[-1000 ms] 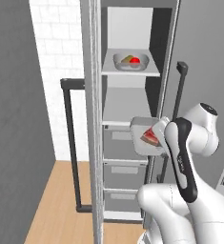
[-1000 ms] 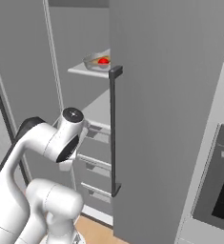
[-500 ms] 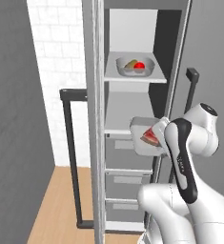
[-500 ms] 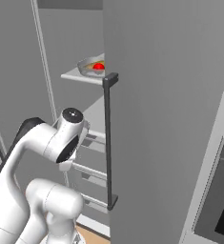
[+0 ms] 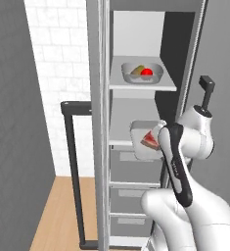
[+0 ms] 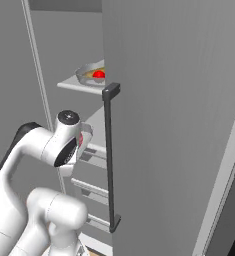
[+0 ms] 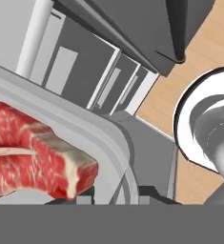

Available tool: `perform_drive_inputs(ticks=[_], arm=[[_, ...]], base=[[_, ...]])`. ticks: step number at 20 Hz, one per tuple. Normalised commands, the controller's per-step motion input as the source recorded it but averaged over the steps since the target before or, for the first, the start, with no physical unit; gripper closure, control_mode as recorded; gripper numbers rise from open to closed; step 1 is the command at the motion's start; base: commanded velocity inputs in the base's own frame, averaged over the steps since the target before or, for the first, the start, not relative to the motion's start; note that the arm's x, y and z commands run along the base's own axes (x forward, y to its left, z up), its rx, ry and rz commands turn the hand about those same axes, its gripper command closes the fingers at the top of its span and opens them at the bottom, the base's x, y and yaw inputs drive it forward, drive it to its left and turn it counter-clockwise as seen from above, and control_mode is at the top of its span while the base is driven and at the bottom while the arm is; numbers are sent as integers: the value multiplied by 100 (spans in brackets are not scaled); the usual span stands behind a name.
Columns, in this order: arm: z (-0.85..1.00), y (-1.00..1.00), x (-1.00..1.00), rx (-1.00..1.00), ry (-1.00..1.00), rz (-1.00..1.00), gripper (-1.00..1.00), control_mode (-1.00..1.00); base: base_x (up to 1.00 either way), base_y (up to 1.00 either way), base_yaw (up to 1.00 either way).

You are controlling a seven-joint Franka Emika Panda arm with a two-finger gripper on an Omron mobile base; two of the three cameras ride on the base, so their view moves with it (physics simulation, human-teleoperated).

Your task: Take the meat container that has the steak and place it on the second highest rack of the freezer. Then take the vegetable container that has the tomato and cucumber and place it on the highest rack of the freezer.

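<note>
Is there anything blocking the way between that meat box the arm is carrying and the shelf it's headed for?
Nothing visible. The meat container with the steak is held just in front of the second highest rack, whose surface behind it looks bare. The vegetable container sits on the shelf above.

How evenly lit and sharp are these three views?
Left base view: flat, even light, crisp edges, only soft shade inside the tall grey freezer. Right base view: its grey door fills much of the frame, no glare. Hand view: the red-pink marbled steak sits very close, slightly soft.
</note>
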Motion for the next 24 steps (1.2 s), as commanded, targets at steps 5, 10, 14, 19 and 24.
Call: perform_drive_inputs(ticks=[5, 10, 14, 19, 24], arm=[[-42, -11, 74, -15, 4, -14, 100, -100], [2, -18, 100, 0, 0, -19, 100, -100], [0, -3, 81, 0, 7, -6, 100, -100], [-18, -1, 24, 0, 0, 0, 100, -100], [-26, 0, 29, -6, 0, 0, 100, -100]], base=[[0, 0, 0], [0, 0, 0], [0, 0, 0], [0, 0, 0], [0, 0, 0]])
